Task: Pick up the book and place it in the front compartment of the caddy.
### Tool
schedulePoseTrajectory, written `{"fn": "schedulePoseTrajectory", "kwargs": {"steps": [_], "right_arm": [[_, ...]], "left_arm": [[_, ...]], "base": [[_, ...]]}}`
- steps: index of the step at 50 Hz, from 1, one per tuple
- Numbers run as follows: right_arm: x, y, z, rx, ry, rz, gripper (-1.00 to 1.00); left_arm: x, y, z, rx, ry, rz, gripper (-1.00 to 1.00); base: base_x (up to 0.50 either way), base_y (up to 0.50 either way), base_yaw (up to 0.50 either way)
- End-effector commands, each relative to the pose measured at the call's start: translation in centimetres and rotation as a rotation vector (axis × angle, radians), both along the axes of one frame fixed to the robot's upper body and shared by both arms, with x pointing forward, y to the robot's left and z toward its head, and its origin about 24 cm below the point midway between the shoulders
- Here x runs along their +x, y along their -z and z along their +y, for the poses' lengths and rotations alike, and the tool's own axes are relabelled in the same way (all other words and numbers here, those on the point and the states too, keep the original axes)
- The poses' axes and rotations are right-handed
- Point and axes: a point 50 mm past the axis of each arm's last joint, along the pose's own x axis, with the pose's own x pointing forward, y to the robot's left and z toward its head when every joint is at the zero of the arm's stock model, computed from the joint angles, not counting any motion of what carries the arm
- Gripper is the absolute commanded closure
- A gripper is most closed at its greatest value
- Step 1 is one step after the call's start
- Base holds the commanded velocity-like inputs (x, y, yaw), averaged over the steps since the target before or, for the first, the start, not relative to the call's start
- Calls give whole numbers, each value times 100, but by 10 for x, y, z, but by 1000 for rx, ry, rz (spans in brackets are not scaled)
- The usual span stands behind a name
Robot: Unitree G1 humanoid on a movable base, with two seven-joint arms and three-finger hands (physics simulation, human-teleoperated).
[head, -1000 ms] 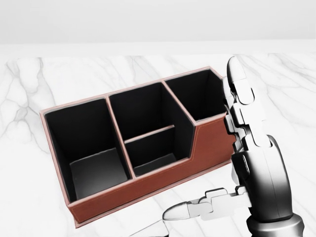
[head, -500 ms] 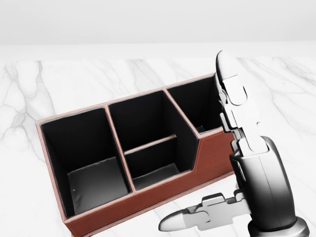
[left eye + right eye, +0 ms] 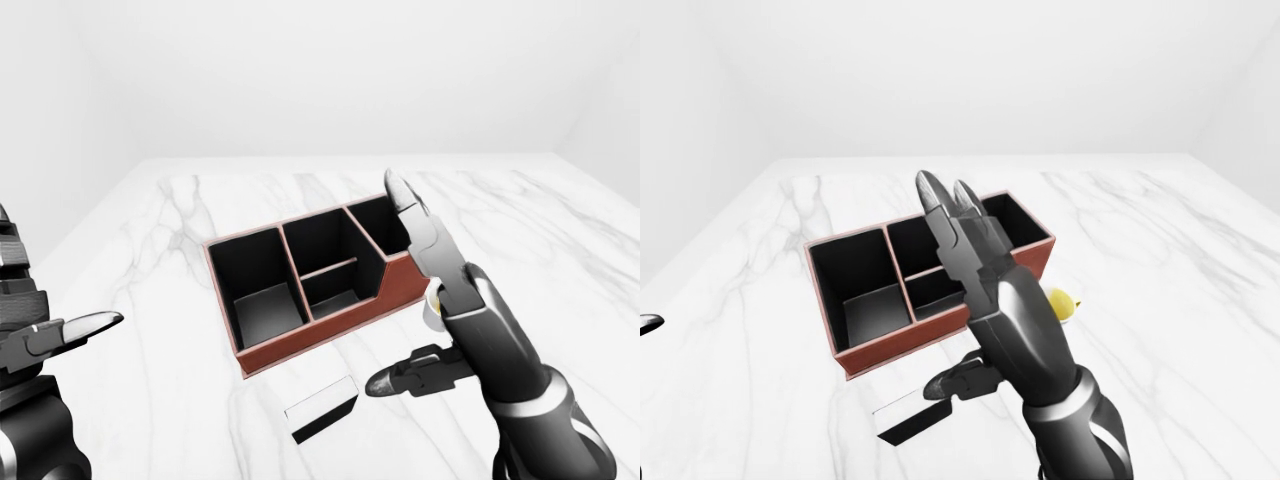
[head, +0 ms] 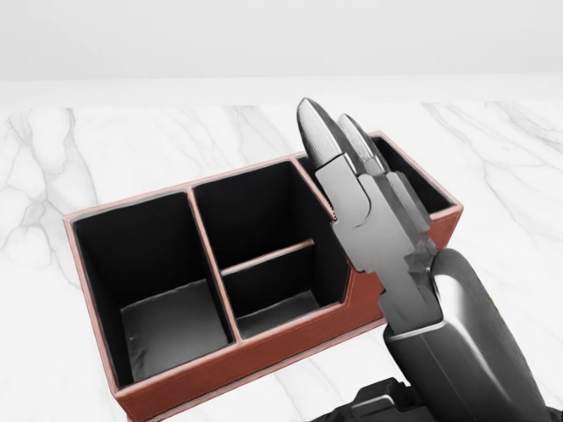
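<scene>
Book (image 3: 321, 409): thin, flat, black-and-white, lying on the counter (image 3: 180, 380) near the caddy (image 3: 300, 290). No legible writing. Right hand (image 3: 440, 300) and left hand (image 3: 40, 335): fingers spread, empty.

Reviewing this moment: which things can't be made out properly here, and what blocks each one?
- Small yellow object, left-eye view: partly behind the right hand; identity unclear.
- Flat black-and-white book on the white marble table: absent from the head view, below its bottom edge.
- Red-brown caddy with black compartments, head view: right end covered by the right hand.
- Left hand: cut by the left-eye view's left edge.
</scene>
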Motion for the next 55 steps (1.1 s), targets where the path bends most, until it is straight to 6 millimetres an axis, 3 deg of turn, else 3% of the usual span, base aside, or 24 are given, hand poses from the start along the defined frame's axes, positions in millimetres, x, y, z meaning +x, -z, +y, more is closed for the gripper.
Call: {"fn": "schedulePoseTrajectory", "kwargs": {"steps": [1, 18, 35, 42, 55], "right_arm": [[1, -1, 0, -231, 161, 52, -100], [2, 4, -6, -333, 245, 71, -100], [5, 25, -2, -400, 151, 167, -100], [7, 24, 1, -405, 137, 161, -100], [19, 48, 8, -386, 25, 288, -100]], "left_arm": [[0, -1, 0, 0, -1, -3, -100], [1, 1, 0, 0, -2, 5, -100], [3, 3, -1, 2, 1, 16, -100], [3, 4, -2, 3, 2, 20, -100], [3, 4, -1, 2, 0, 18, -100]], "base": [[0, 0, 0], [0, 0, 0], [0, 0, 0], [0, 0, 0], [0, 0, 0]]}}
